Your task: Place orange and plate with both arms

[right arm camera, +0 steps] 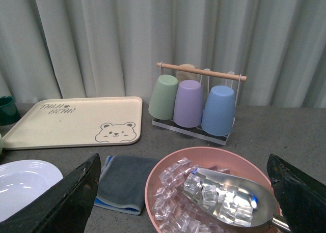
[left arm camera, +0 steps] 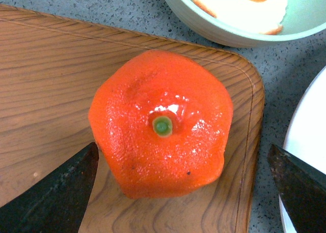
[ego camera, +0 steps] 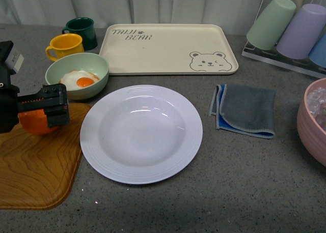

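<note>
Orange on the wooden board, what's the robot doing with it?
The robot's left tool is down around the orange, which sits on the wooden board. The tool is open and not squeezing the orange yet. The white plate sits empty next to the board. The right tool is open too, holding nothing, above the pink bowl of ice. So the orange has not been picked up yet.

Orange (left arm camera: 162, 136) stem-up on wood board (left arm camera: 46, 90); white glossy plate (ego camera: 141, 134) upright nxt to board.
</note>
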Action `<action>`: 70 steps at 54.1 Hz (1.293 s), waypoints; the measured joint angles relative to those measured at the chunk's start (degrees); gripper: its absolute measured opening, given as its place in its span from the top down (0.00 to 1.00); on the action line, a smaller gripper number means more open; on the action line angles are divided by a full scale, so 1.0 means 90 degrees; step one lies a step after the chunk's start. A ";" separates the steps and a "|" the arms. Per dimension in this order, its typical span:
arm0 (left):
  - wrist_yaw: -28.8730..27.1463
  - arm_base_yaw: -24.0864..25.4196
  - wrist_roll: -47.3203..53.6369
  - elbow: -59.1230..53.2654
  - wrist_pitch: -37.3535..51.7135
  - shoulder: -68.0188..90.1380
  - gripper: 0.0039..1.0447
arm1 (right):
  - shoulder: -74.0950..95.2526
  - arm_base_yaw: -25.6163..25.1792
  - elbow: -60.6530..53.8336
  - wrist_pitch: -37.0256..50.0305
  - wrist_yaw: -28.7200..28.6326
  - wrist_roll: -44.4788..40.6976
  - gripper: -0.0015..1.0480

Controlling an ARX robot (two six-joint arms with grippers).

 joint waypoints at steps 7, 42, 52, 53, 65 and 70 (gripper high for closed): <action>0.0083 0.0041 -0.0058 0.0168 -0.0153 0.0121 0.08 | 0.0000 0.0000 0.0000 0.0000 0.0000 0.0000 0.09; -0.0078 -0.0182 -0.0053 -0.0015 -0.0051 -0.0493 0.54 | 0.0000 0.0000 0.0000 0.0000 0.0000 0.0000 0.09; -0.0104 -0.1260 0.0262 -0.0068 -0.0107 -0.0947 0.54 | 0.0000 0.0000 0.0000 0.0000 0.0000 0.0000 0.09; -0.0109 -0.1365 0.0265 -0.0061 -0.0121 -0.0920 0.54 | 0.0000 0.0000 0.0000 0.0000 0.0000 0.0000 0.09; -0.0328 -0.2191 0.0279 0.0294 -0.0078 -0.0454 0.54 | 0.0000 0.0000 0.0000 0.0000 0.0000 0.0000 0.09; -0.0425 -0.2339 0.0267 0.0471 -0.0075 -0.0163 0.54 | 0.0000 0.0000 0.0000 0.0000 0.0000 0.0000 0.09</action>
